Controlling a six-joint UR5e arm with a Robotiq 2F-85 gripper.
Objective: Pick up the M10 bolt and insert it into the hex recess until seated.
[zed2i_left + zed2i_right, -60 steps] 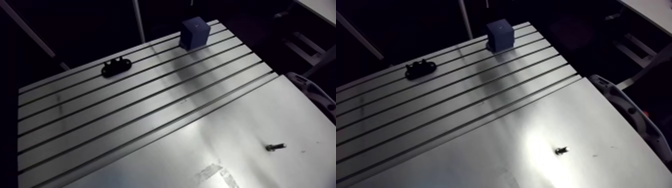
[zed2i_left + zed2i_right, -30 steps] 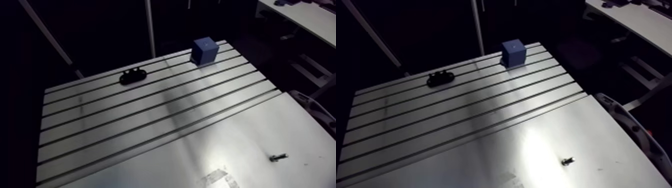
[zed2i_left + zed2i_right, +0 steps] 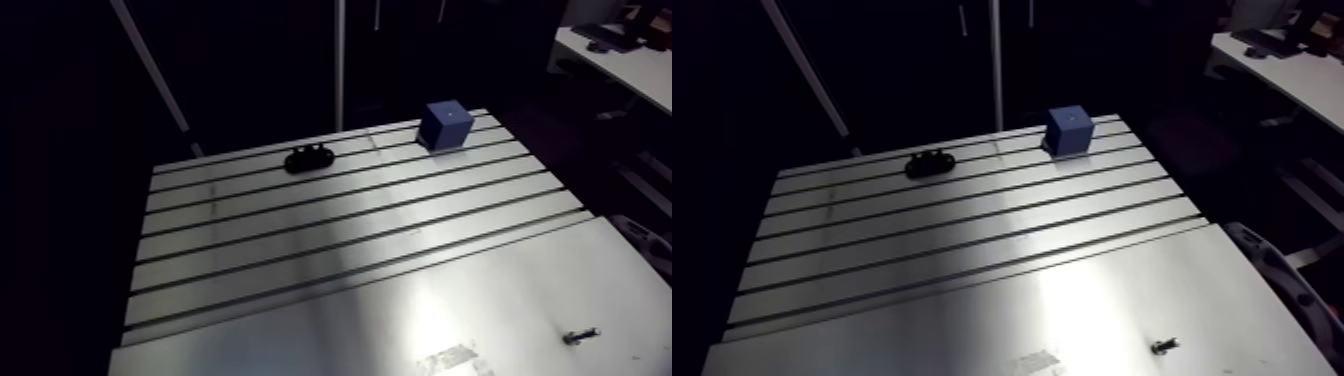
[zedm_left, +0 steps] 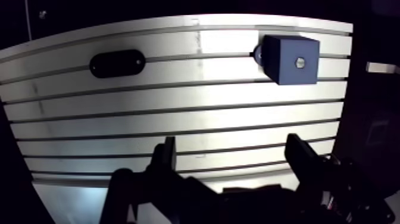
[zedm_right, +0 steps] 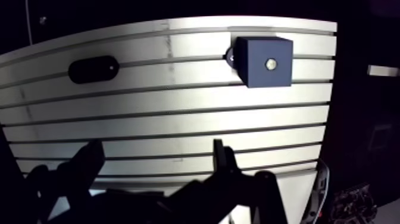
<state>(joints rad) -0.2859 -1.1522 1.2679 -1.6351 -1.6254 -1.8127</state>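
Observation:
A small dark M10 bolt [image 3: 580, 336] lies on its side on the smooth near part of the aluminium table [image 3: 330, 230], close to its right edge. A blue cube [image 4: 290, 59] stands at the table's far right corner, and a small pale hex recess [image 4: 299, 61] shows on one face. In the wrist view my gripper [image 4: 234, 158] is open, with only bare slotted table between its dark fingers [image 4: 164, 156]. The cube is well ahead of it, on the side of one finger. The bolt is not in the wrist view. The gripper does not show in the arm view.
A black oval fixture [image 3: 310, 158] lies on the far slots, left of the cube. A patch of tape [image 3: 455, 360] marks the smooth plate near the front edge. A curved grey-white object [image 3: 1282, 285] hangs just off the table's right side.
The whole arm view has shifted, so the camera has moved: cube, fixture and bolt now sit further right and lower in it. Nothing on the table itself has moved.

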